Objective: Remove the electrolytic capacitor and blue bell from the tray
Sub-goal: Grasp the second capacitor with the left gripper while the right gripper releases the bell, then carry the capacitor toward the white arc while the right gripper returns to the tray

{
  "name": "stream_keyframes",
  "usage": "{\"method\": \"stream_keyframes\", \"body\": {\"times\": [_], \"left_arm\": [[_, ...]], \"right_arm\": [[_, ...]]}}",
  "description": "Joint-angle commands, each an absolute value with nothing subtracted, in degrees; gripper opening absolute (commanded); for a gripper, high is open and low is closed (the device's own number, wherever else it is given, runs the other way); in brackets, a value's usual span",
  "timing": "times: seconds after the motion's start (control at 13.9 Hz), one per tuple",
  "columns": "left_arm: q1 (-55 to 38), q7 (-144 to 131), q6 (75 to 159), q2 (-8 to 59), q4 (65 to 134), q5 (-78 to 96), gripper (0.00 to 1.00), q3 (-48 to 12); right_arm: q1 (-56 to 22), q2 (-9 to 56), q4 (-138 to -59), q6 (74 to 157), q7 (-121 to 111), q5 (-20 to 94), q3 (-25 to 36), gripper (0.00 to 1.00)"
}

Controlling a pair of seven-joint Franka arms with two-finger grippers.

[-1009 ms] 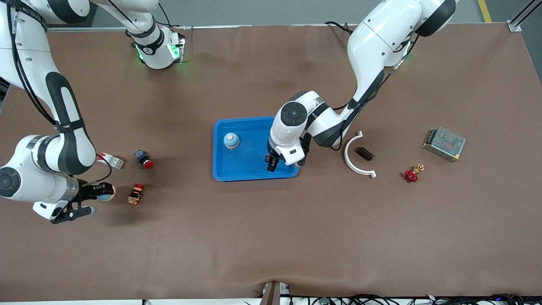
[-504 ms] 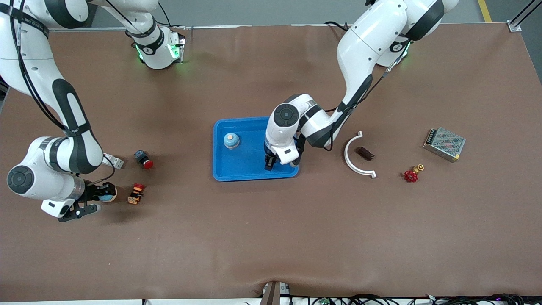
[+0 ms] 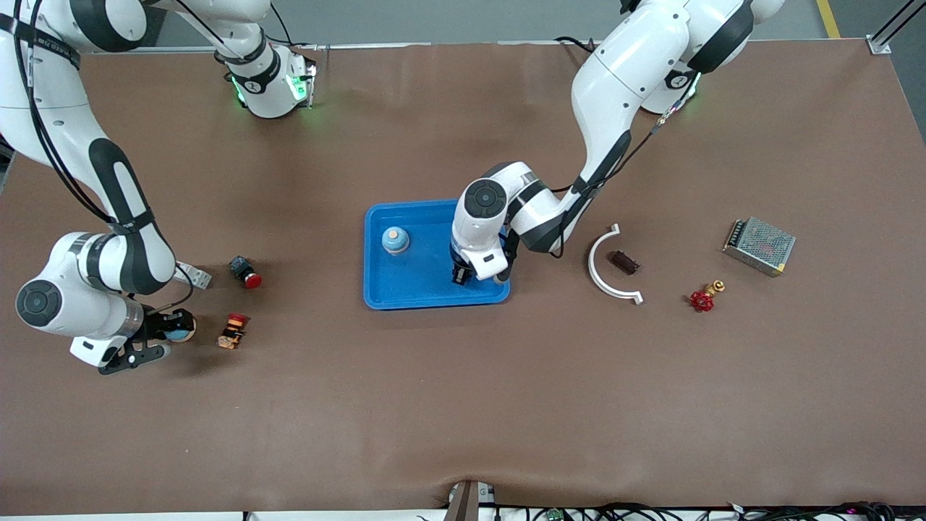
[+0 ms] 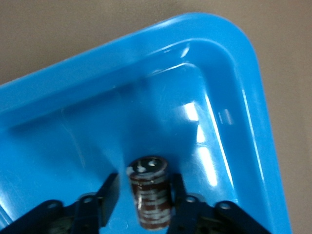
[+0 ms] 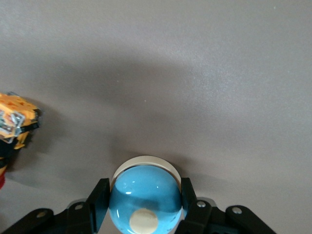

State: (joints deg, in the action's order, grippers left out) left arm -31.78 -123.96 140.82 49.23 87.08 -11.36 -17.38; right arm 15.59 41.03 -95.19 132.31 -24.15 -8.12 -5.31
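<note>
While the left gripper sits low inside the blue tray, near the tray's corner toward the left arm's end and the front camera, its fingers flank a brown capacitor lying on its side; whether they press on it I cannot tell. A blue bell already stands in the tray near its other end. The right gripper, over the table near the right arm's end, is clamped on a second blue bell. Just beside it lies an orange part, with a red-capped button and a small grey block farther from the camera. Toward the left arm's end lie a white curved bracket, a red valve and a metal mesh box
</note>
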Motion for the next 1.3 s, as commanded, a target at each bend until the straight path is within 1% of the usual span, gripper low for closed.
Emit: {"method": "stream_keyframes", "body": {"times": [0.0, 0.14, 0.22, 0.29, 0.36, 0.5, 0.65, 0.79, 0.86, 1.01, 1.22], "left_arm": [[-31.91, -124.28, 139.14, 47.56, 86.13, -13.79, 0.0, -16.26], [-31.12, -122.97, 133.53, 44.32, 86.13, -16.42, 0.0, -16.26], [-30.16, -121.83, 131.07, 42.56, 86.22, -16.7, 0.0, -16.35], [-29.28, -120.51, 128.78, 40.28, 86.31, -16.61, 0.0, -16.52], [-27.79, -118.24, 126.41, 38.25, 86.57, -16.09, 0.0, -16.78], [-25.15, -112.35, 120.35, 34.38, 87.1, -15.12, 0.0, -16.96], [-21.9, -105.94, 115.77, 31.22, 89.19, -12.84, 0.0, -17.31], [-17.69, -99.0, 114.87, 26.65, 95.24, -12.57, 0.0, -17.75], [-15.23, -95.57, 114.87, 24.54, 98.49, -12.39, 0.0, -18.01], [-10.39, -87.84, 114.87, 20.5, 105.52, -12.39, 0.0, -18.28], [-5.03, -79.92, 114.87, 18.28, 111.96, -12.39, 0.0, -18.28]], "right_arm": [[16.88, 40.52, -96.33, 133.15, -24.35, -9.49, -6.33, 0.0], [17.14, 40.52, -96.33, 133.15, -24.26, -9.49, -6.33, 0.0], [17.14, 40.52, -96.24, 132.98, -24.17, -9.49, -6.33, 0.23], [17.14, 40.52, -96.24, 132.89, -24.08, -9.49, -6.33, 0.67], [17.05, 40.34, -96.24, 132.54, -23.65, -9.49, -6.33, 1.0], [16.53, 39.99, -95.98, 132.1, -22.77, -9.14, -6.42, 1.0], [16.0, 38.77, -94.67, 128.52, -18.13, -8.88, -6.94, 1.0], [13.37, 37.97, -92.73, 122.29, -12.42, -8.7, -7.03, 1.0], [12.32, 37.27, -92.64, 120.6, -8.56, -8.53, -7.03, 1.0], [10.21, 36.22, -93.33, 119.97, -1.26, -8.44, -7.29, 1.0], [9.32, 34.55, -95.18, 118.04, 7.18, -4.23, -10.1, 1.0]]}}
